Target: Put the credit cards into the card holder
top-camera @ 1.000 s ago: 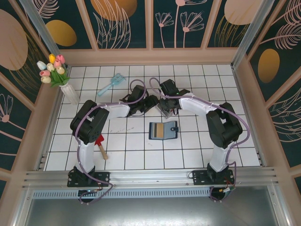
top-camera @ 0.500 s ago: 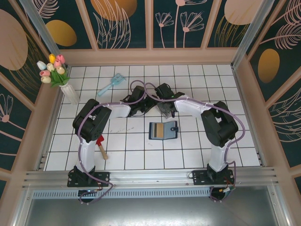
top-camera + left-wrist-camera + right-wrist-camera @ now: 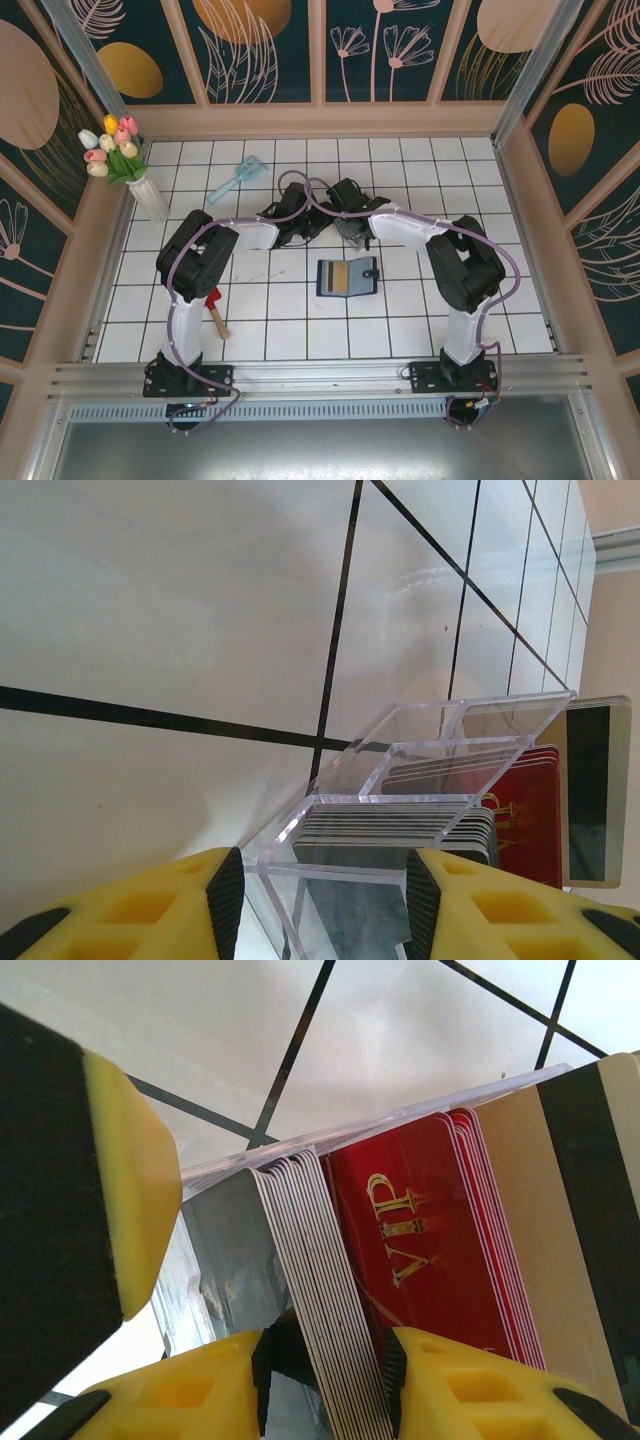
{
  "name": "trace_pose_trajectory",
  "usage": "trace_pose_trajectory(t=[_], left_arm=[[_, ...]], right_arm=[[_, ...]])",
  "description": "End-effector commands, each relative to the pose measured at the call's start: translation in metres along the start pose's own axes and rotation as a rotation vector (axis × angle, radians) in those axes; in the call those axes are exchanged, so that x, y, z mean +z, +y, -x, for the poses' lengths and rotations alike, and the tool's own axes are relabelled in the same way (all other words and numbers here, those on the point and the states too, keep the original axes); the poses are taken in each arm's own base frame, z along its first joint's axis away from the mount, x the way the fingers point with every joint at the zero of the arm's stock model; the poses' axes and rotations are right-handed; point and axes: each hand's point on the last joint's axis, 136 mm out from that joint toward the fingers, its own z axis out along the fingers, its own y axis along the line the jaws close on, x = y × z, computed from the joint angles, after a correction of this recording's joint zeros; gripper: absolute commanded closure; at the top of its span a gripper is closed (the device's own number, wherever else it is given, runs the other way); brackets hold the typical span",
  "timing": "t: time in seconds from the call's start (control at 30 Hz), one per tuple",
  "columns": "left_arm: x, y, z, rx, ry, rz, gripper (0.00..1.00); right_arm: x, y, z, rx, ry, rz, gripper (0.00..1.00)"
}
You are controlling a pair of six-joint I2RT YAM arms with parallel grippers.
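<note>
The card holder (image 3: pixel 347 277) lies open on the tiles in front of both arms, a tan card showing inside it. Behind it stands a clear slotted rack (image 3: pixel 400 760) with the credit cards upright in it: a grey stack (image 3: pixel 310 1260), red VIP cards (image 3: pixel 420 1250) and a tan striped card (image 3: pixel 585 1190). My left gripper (image 3: pixel 322 900) is shut on the rack's near end, both pads against the acrylic. My right gripper (image 3: pixel 330 1375) straddles the grey stack, which touches the right pad with a gap at the left pad. Both grippers meet over the rack (image 3: pixel 350 230).
The yellow and black finger (image 3: pixel 90 1180) of the left gripper stands close at the left of the right wrist view. A vase of tulips (image 3: pixel 140 185) is at the back left, with a blue brush (image 3: pixel 235 182) beside it. A red-headed tool (image 3: pixel 214 305) lies by the left arm.
The right arm has turned a little over the rack, and its jaws have narrowed around the grey stack. The left arm has hardly moved.
</note>
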Motion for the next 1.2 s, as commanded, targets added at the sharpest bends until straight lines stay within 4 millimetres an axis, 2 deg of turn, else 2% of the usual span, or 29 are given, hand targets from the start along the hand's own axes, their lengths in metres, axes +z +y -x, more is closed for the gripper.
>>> trace_pose_trajectory(t=[0.0,0.3,0.77,0.97,1.03,1.17], left_arm=[[0.006,0.016,-0.006,-0.004,0.021,0.037,0.51],[0.000,0.012,-0.004,0.002,0.005,0.020,0.52],[-0.004,0.005,-0.002,0.021,-0.001,0.009,0.52],[-0.004,0.004,-0.002,0.024,0.001,0.003,0.52],[-0.004,0.004,-0.002,0.024,0.001,0.002,0.52],[-0.003,0.003,-0.002,0.022,0.003,0.001,0.52]], right_arm=[[-0.015,-0.014,0.015,0.016,-0.045,-0.050,0.63],[-0.020,-0.023,0.018,0.009,-0.047,-0.091,0.62],[-0.022,-0.025,0.019,0.007,-0.054,-0.091,0.62],[-0.023,-0.025,0.021,0.003,-0.059,-0.086,0.63],[-0.026,-0.024,0.023,-0.002,-0.063,-0.083,0.68],[-0.032,-0.022,0.027,-0.001,-0.081,-0.059,0.69]])
